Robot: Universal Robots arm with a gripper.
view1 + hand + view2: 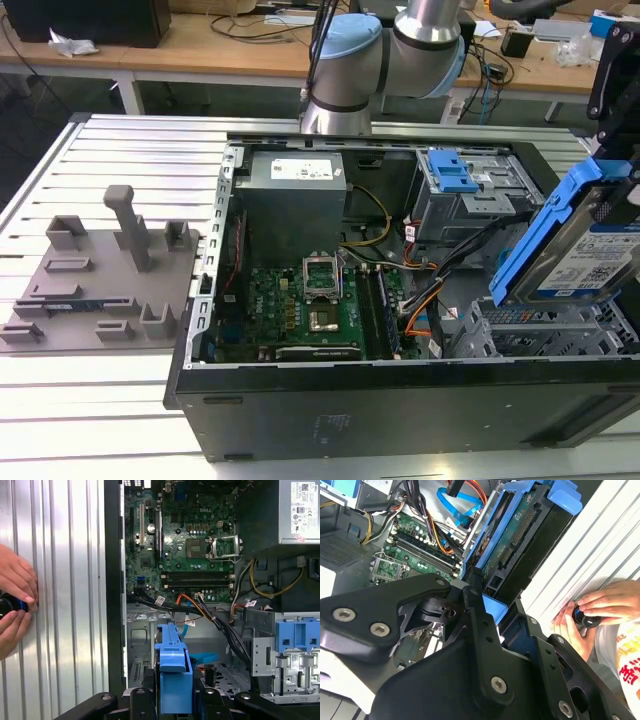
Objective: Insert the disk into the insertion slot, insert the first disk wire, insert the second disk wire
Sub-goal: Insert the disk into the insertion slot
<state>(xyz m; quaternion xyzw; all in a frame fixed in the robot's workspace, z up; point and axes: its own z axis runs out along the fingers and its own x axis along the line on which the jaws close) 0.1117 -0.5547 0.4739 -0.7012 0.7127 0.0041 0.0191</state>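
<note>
Slatted metal worktop, benches and clutter behind. Open computer case lies on its side mid-worktop, with a grey fixture tray toward the edge at the exterior view's left.

- Claw: clenched on the disk by its blue carrier, a black finger on each side.
- Disk: in the air, steeply tilted, over the case's end nearest the worktop edge at the exterior view's right. It is above the insertion slot and not touching it.
- Slot: low perforated cage, beside the taller cage with the blue latch. I see nothing in its mouth.
- Cable bundle: orange and black leads run from the board toward the cages, close to the slot.
- A person's hands rest on a dark knob on the worktop just outside the case wall.

My read: the insertion has not begun. To do it well I'd flatten the tilt until the carrier is parallel to the bay, square the blue rails to the mouth, and feed slowly. I'd keep the leads from getting pinched underneath and stay clear of those hands.
</note>
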